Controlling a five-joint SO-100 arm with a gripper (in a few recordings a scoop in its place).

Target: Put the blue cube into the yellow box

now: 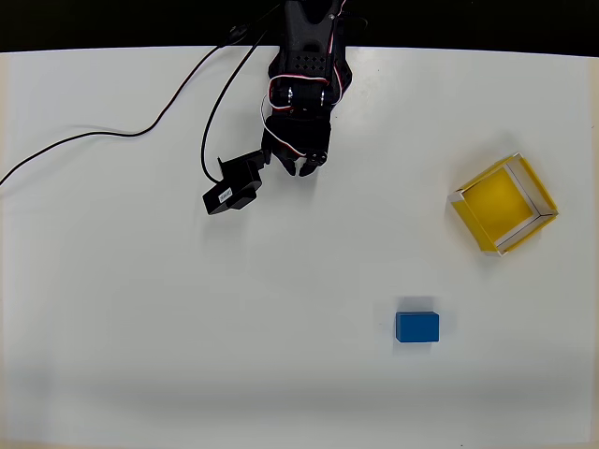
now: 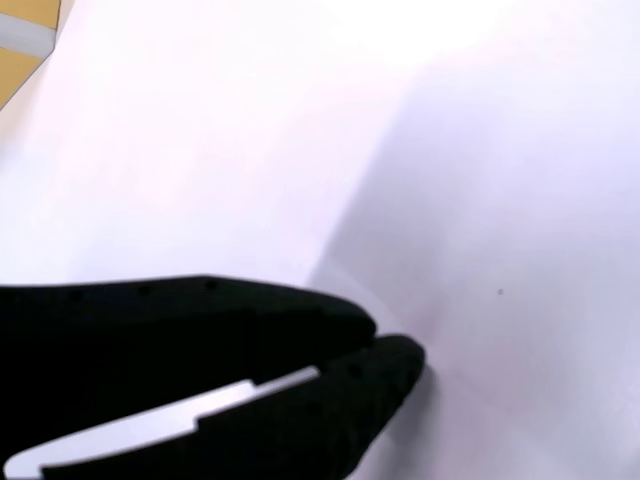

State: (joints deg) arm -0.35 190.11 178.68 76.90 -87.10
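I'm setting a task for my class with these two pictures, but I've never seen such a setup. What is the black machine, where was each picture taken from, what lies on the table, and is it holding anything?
The black machine is a small robot arm; its gripper, a two-finger claw, sits near the top of the overhead view. That picture looks straight down on a white table. On it lie the blue cube and, further right and higher up, the yellow box, an open, empty tray. The other picture comes from a camera on the arm's wrist: it shows the gripper up close, fingertips together, holding nothing.
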